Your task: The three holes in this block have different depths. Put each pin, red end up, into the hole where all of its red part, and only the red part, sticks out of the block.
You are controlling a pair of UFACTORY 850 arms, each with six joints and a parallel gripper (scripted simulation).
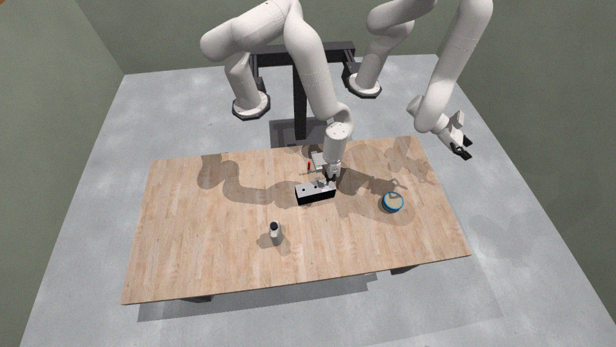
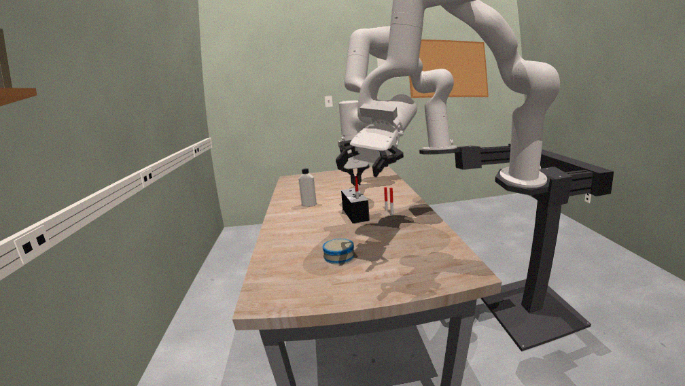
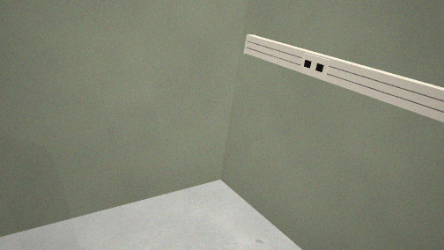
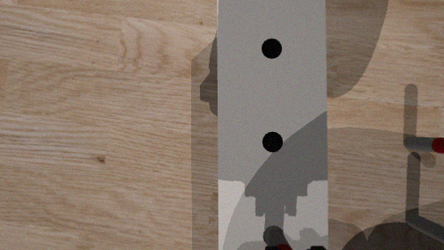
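Observation:
The black block (image 2: 355, 211) (image 1: 308, 190) (image 4: 247, 88) with a grey top stands on the table. Two of its holes are empty. My right gripper (image 1: 330, 178) (image 2: 355, 182) is shut on a pin (image 2: 356, 185) (image 4: 274, 238), red end up, over the block's third hole. Some of the pin's grey part shows above the block; its lower end covers the hole in the right wrist view, and its depth cannot be told. Two other pins stand upright beside the block, one pin (image 2: 385, 194) (image 4: 418, 143) close to another pin (image 2: 391, 195) (image 4: 427, 228). My left gripper (image 1: 469, 149) is open and empty, high beyond the table's edge.
A white bottle (image 1: 276, 236) (image 2: 307, 191) with a black cap stands on the table (image 1: 194, 258) (image 2: 283, 287), on the side of the block away from the pins. A round blue-rimmed tin (image 1: 392, 201) (image 2: 338, 251) stands toward the left arm's end.

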